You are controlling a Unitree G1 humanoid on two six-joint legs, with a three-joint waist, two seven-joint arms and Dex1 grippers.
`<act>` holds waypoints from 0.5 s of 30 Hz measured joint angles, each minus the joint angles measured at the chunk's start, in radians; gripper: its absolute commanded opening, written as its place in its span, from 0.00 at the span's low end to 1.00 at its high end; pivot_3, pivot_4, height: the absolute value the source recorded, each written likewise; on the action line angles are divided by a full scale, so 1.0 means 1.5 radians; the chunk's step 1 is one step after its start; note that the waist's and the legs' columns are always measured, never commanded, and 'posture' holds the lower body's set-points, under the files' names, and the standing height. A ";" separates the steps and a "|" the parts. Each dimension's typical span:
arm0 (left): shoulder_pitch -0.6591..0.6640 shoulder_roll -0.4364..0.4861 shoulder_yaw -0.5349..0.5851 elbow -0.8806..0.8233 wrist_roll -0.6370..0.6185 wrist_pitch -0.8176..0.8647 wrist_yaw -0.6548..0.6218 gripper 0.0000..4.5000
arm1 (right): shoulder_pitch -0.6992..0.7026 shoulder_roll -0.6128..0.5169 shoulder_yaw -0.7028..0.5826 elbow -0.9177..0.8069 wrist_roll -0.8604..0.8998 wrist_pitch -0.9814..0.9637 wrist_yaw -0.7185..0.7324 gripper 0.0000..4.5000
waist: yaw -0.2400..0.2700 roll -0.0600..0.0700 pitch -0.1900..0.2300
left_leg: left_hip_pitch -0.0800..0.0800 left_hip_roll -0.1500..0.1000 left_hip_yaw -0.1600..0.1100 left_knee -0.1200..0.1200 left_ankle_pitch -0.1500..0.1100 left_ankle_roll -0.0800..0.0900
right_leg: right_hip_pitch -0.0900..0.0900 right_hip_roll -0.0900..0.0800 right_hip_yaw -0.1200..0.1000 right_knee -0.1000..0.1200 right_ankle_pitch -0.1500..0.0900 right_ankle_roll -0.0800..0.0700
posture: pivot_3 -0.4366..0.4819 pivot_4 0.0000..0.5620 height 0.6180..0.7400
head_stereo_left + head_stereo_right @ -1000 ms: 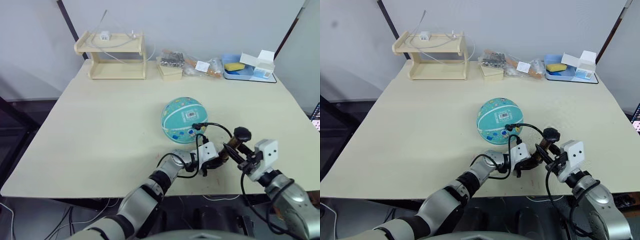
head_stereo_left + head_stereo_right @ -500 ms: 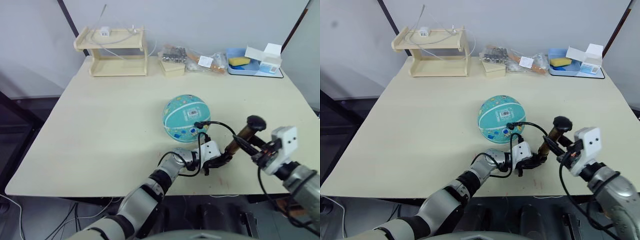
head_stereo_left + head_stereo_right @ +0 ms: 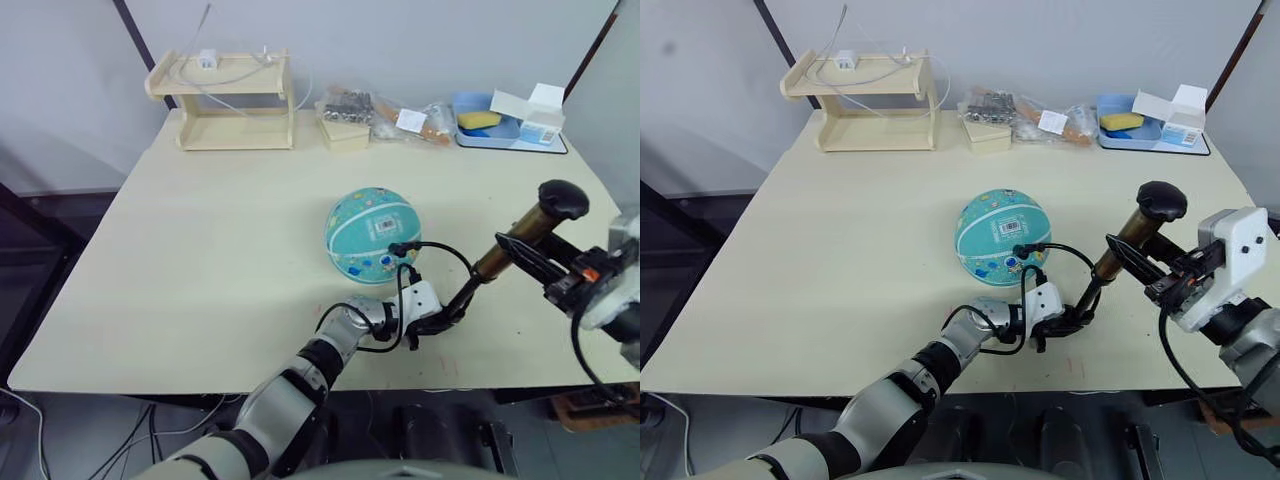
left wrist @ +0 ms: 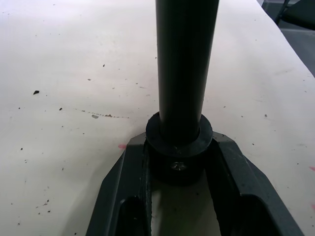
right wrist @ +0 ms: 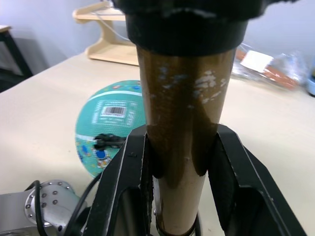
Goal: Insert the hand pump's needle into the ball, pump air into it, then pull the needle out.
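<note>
The teal ball (image 3: 372, 235) rests on the middle of the table. The hose's black needle fitting (image 3: 397, 249) is pressed against the ball's near side; the needle itself is hidden. The thin hose (image 3: 440, 248) loops back to the hand pump (image 3: 497, 258), which slants up to the right. My left gripper (image 3: 441, 319) is shut on the pump's black lower cap (image 4: 179, 147), down on the table. My right gripper (image 3: 522, 247) is shut on the brass cylinder (image 5: 179, 113) just below the black handle (image 3: 562, 198). A bare black rod (image 3: 461, 296) spans the gap between them.
A wooden shelf (image 3: 222, 100) with a white cable stands at the back left. Plastic bags of small parts (image 3: 385, 110) lie at the back middle. A blue tray (image 3: 505, 135) with a white box and a yellow sponge sits at the back right.
My right gripper has drawn the brass cylinder and handle up and to the right, baring the black rod. The left gripper, the ball and the hose fitting have stayed put.
</note>
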 measured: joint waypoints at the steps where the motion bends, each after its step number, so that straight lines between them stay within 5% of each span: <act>1: 0.000 0.000 0.000 0.002 0.000 0.002 0.003 0.23 | -0.001 0.020 0.030 0.015 -0.039 -0.022 0.017 0.22 | 0.000 -0.002 -0.001 | 0.001 0.000 0.000 0.000 0.000 0.000 | 0.000 0.000 0.000 0.000 0.000 0.000 | 0.48 0.27 1.00; 9: 0.009 0.000 0.003 0.007 0.011 0.014 0.017 0.23 | 0.064 0.112 0.183 0.141 -0.242 -0.183 0.128 0.22 | -0.002 -0.011 -0.010 | 0.012 0.002 0.000 -0.002 0.000 0.000 | 0.011 0.001 0.000 -0.001 -0.002 0.002 | 0.48 0.27 1.00; 15: 0.011 -0.001 0.010 0.007 0.012 0.015 0.016 0.23 | 0.054 0.182 0.257 0.265 -0.346 -0.251 0.158 0.22 | -0.001 -0.010 -0.013 | 0.013 0.004 0.000 -0.002 0.000 0.000 | 0.011 0.002 -0.001 -0.001 -0.002 0.002 | 0.48 0.27 1.00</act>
